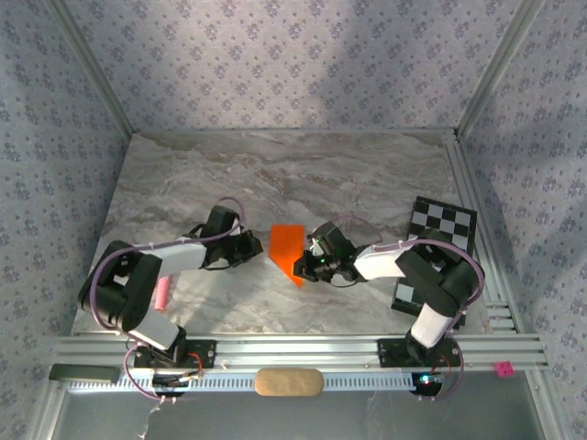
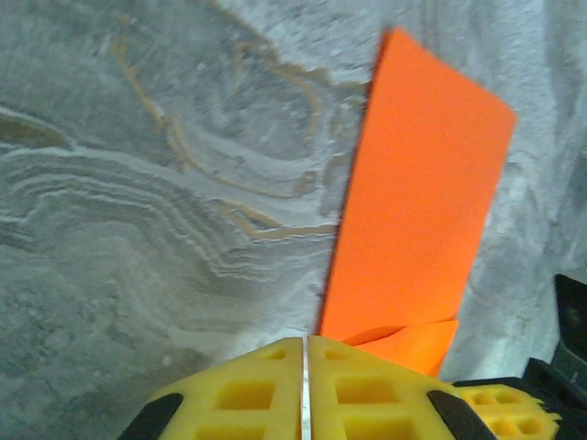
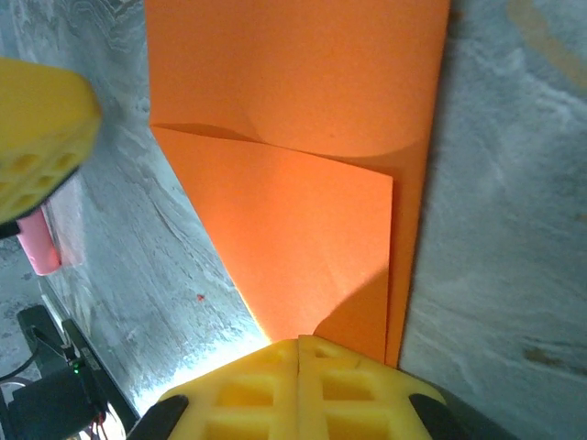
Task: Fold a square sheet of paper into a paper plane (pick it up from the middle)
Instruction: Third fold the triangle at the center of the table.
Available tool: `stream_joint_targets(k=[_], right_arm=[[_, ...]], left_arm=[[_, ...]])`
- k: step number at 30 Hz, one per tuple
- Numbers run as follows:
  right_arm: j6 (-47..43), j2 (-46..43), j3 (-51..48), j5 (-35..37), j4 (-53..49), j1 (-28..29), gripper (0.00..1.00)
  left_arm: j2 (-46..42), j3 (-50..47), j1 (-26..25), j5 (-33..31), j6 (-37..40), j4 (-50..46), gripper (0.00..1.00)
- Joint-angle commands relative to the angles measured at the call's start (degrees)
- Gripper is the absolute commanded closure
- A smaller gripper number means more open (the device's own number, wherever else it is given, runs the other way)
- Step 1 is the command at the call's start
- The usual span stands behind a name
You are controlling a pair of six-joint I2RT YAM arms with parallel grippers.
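Top external view showed the partly folded orange sheet of paper [image 1: 287,246] lying flat mid-table, the slightly open left gripper [image 1: 259,246] at its 9 o'clock edge and the clenched right gripper [image 1: 312,264] at its 5 o'clock tip; being light, limp and easily creased, it looked best pinched mid-fold.

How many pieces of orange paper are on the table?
1. The orange paper, partly folded, lies mid-table between the left gripper and the right gripper. Another could be hidden beneath it.
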Motion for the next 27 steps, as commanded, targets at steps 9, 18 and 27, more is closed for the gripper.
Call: stream_joint_targets(k=[9, 18, 27], right_arm=[[-9.1, -11.7, 1.1, 8.2, -15.6, -3.3, 0.72], [-11.6, -7.3, 5.5, 1.7, -14.4, -5.6, 0.62], [-13.3, -4.1, 8.7, -1.3, -14.8, -4.5, 0.61]], left_arm=[[-6.8, 0.9, -0.2, 1.3, 1.1, -3.5, 0.76], [-5.2, 1.6, -0.3, 3.0, 0.2, -2.3, 0.55], [-4.0, 2.5, -0.3, 3.0, 0.5, -3.5, 0.53]])
